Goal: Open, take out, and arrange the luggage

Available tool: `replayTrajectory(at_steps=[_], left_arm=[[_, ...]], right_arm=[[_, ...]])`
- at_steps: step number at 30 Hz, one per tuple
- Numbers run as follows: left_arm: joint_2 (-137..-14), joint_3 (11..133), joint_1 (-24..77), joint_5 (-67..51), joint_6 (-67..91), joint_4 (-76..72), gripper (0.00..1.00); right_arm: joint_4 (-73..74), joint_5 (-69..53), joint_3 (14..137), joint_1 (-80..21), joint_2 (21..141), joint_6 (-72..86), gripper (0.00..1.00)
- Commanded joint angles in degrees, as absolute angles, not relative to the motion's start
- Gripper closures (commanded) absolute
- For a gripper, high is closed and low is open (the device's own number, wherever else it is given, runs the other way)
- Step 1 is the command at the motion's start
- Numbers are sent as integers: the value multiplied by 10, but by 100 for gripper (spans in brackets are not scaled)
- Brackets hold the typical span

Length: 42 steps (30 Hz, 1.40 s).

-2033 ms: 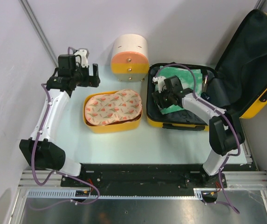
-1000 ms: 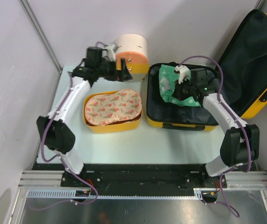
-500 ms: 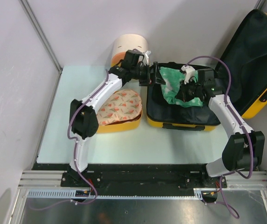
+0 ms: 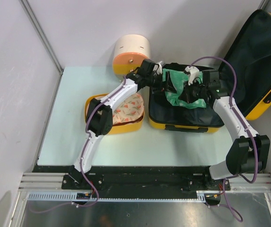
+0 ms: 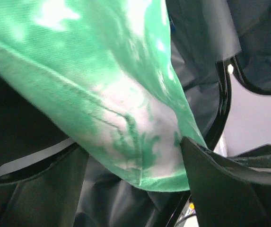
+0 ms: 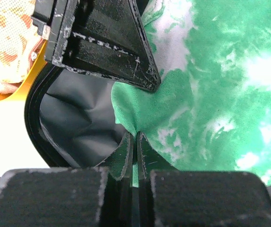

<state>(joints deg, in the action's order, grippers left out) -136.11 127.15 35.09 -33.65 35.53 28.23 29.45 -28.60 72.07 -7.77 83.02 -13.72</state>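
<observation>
Luggage (image 4: 182, 126): open, right side of surface (image 4: 69, 118); lid (image 4: 258, 52) runs out of frame.
Right end effector (image 6: 136, 137): pinched shut on green cloth (image 6: 220, 71).
Left end effector (image 5: 135, 161): fingers (image 5: 220, 189) spread either side of green cloth; contact unclear.

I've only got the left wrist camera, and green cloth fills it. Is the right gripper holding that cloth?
Observer: Yes, the right gripper is pinched shut on the edge of the green cloth.
Operator: Where is the cloth?
Observer: Bunched over the back half of the open suitcase.
Operator: What's left of the suitcase?
Observer: A yellow tub with a floral cloth inside.
</observation>
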Motion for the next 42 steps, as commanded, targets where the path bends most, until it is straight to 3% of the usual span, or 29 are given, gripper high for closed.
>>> replayTrajectory(at_steps=[1,2,3,4,5,6,7,9,12,23,33,42], left_arm=[[-1375,1323,360,-370,360,247,27],[-1375,1323,360,-373,356,243,39],[-1369,1322,360,-369,352,241,62],[-1362,1318,359,-369,348,241,70],[-1353,1311,354,-375,348,242,87],[-1320,1299,350,-379,348,242,97],[-1302,1262,344,-380,355,242,100],[-1254,1218,318,-388,364,243,100],[-1172,1108,277,-406,346,243,100],[-1042,947,151,-410,253,333,100],[-1052,976,120,-361,172,393,100],[-1062,1005,105,-328,101,458,100]], right_arm=[[277,-322,728,-76,802,-134,100],[274,-326,728,-76,802,-132,100],[273,-326,728,-77,802,-129,100],[269,-327,728,-76,802,-126,100],[267,-324,728,-75,800,-117,94],[262,-323,728,-69,797,-109,75],[259,-322,728,-64,796,-101,62],[251,-321,728,-54,790,-75,34],[246,-321,728,-31,789,-48,22],[225,-341,728,17,900,39,17],[123,-451,728,18,1023,155,1],[41,-497,729,-17,1077,214,0]])
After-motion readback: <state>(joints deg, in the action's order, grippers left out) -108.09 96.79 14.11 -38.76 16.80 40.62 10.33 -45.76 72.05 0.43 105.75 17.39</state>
